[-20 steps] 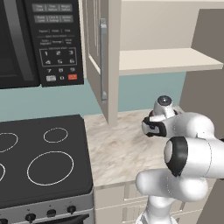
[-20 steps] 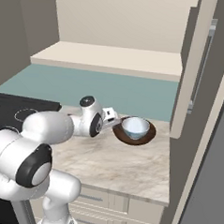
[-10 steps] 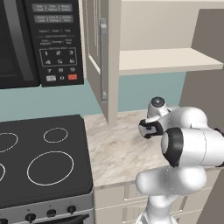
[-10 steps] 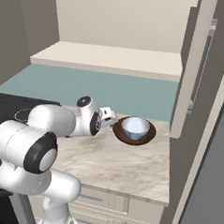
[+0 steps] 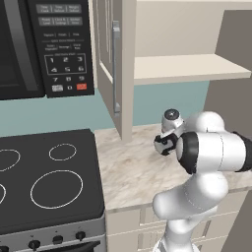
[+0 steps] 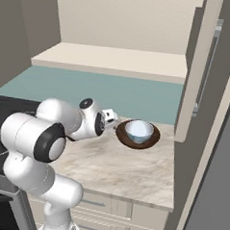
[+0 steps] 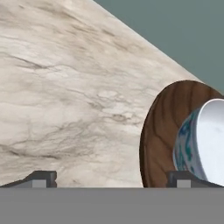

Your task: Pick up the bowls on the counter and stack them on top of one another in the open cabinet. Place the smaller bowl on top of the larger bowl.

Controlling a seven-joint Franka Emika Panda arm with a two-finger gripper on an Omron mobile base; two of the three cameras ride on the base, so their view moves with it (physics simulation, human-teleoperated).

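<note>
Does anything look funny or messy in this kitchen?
One odd thing: the small pale blue bowl already sits inside the wide dark brown wooden bowl, out on the beige marbled counter instead of on the cabinet shelf. Nothing looks spilled or broken.

Beside the matt black stovetop (image 5: 47, 184), the counter (image 6: 118, 168) looks like smooth veined marble, bearing a wood-grained brown larger bowl (image 7: 168, 127) that holds the glossy, ceramic-looking smaller bowl (image 6: 138, 130), under a matt beige cabinet (image 6: 115, 59).
</note>
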